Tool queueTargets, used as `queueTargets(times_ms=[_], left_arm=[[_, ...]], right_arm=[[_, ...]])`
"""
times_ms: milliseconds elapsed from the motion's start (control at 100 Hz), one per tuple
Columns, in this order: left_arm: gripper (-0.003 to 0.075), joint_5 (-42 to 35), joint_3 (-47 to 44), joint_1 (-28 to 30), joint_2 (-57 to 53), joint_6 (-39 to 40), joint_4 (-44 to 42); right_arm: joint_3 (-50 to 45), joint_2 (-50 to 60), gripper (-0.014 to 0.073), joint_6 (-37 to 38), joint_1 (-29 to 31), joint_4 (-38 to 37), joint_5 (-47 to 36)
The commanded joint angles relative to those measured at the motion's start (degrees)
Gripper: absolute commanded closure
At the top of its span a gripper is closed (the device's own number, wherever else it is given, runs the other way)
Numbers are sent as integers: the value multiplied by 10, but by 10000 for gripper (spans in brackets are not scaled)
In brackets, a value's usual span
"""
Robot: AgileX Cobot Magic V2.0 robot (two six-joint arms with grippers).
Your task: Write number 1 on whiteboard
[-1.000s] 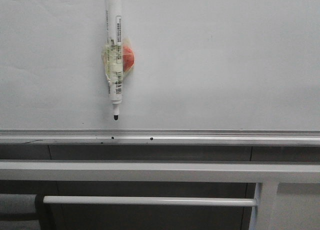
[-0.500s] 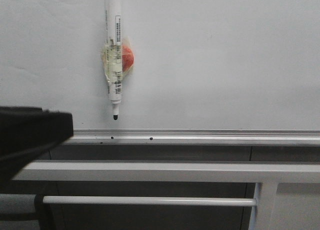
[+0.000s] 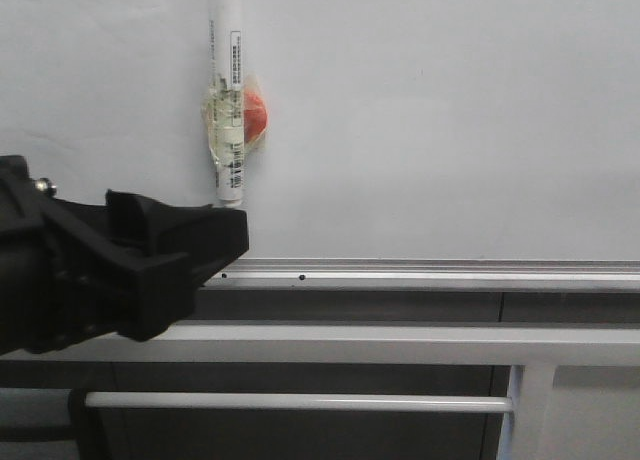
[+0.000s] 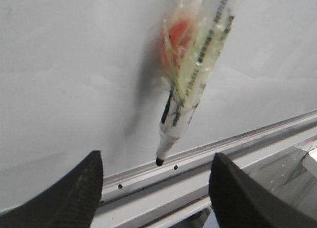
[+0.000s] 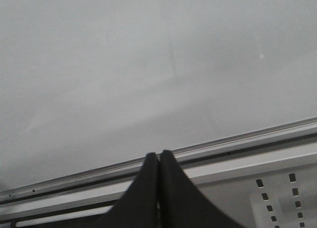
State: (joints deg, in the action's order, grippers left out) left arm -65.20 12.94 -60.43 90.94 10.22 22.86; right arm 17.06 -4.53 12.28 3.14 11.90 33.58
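The whiteboard [image 3: 450, 110] fills the upper front view, with a silver rail [image 3: 420, 273] along its lower edge. No number 1 is in view on it. A white marker pen [image 3: 228, 90] with a red ball [image 3: 256, 118] taped on hangs tip down against the board. My left gripper [image 3: 195, 230] is open just below it and covers the pen's tip. In the left wrist view the pen [image 4: 198, 74] points down between the spread fingers of the left gripper [image 4: 157, 161], touching neither. My right gripper [image 5: 158, 156] is shut and empty before the board [image 5: 148, 64].
Grey metal frame bars [image 3: 400, 342] run below the rail, with a thinner bar [image 3: 300, 402] lower down and an upright post [image 3: 530, 410] at the right. A perforated plate [image 5: 277, 198] shows in the right wrist view.
My left gripper came into the front view from the left and moved right and down. It now covers the pen's tip. The pen has not moved.
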Motion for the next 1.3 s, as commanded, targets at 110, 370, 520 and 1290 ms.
queueTargets(times_ms=[110, 370, 520, 1290], left_arm=[[291, -139, 47, -4, 6, -15, 14], [303, -135, 70, -4, 8, -27, 32], [426, -135, 70, -4, 8, -27, 40], [741, -140, -6, -5, -31, -47, -144]], right_arm=[[17, -12, 657, -5, 0, 5, -41], [17, -12, 657, -5, 0, 5, -41], [17, -12, 657, -5, 0, 5, -41], [17, -12, 657, -5, 0, 5, -41]])
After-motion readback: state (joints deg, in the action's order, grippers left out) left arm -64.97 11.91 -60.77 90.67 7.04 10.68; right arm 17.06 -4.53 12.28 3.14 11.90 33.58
